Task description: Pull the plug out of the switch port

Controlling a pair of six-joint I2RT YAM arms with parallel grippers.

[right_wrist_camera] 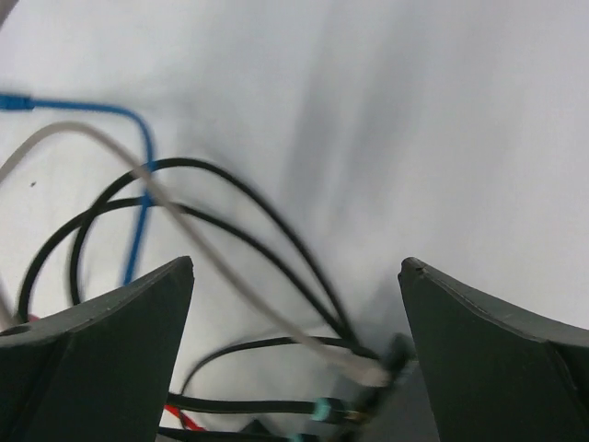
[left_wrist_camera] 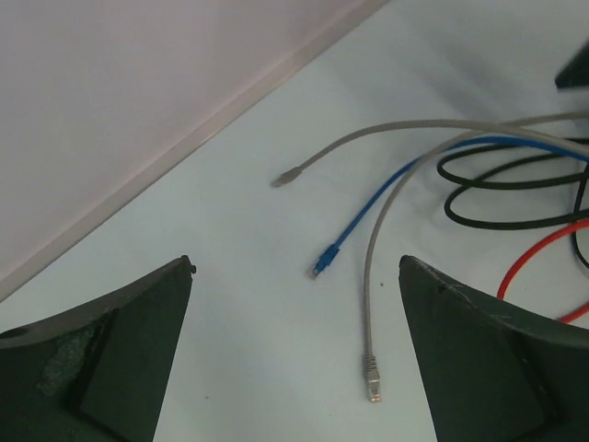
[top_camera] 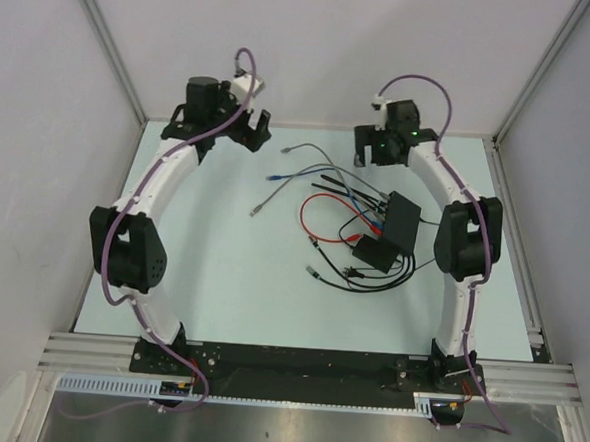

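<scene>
Switch: the large flat black rectangular switch [top_camera: 403, 220] lies on the pale table [top_camera: 221, 277], closer to the right edge than the left. Its socket side faces the far-left corner.
Neighbour: a smaller black box [top_camera: 376, 254] with thin black leads sits just beside the switch, on the near side.
Plug: a pale plug on a grey cable [right_wrist_camera: 366, 373] appears seated in a dark body at the bottom of the right wrist view. That view is blurred, so the exact port cannot be told.
Other leads: grey, blue and black cables fan out from the socket side toward the far edge. A loose blue cable end [left_wrist_camera: 318, 268] and a loose grey cable end [left_wrist_camera: 372, 379] lie free on the table. A red lead [top_camera: 310, 214] loops to the left of the switch.
Right claw: the right claw [right_wrist_camera: 296, 264] hangs over the cables near the far edge, just beyond the socket side. Its fingers are spread wide and hold nothing.
Left claw: the left claw [left_wrist_camera: 296, 265] is near the far edge toward the left corner, looking down on the loose ends. It too is spread apart and empty.
Done: judging by the seated plug, nothing is pulled out yet.
Left to do: lower a claw onto the plug, close on it, and draw it straight out, probably with the switch steadied.
</scene>
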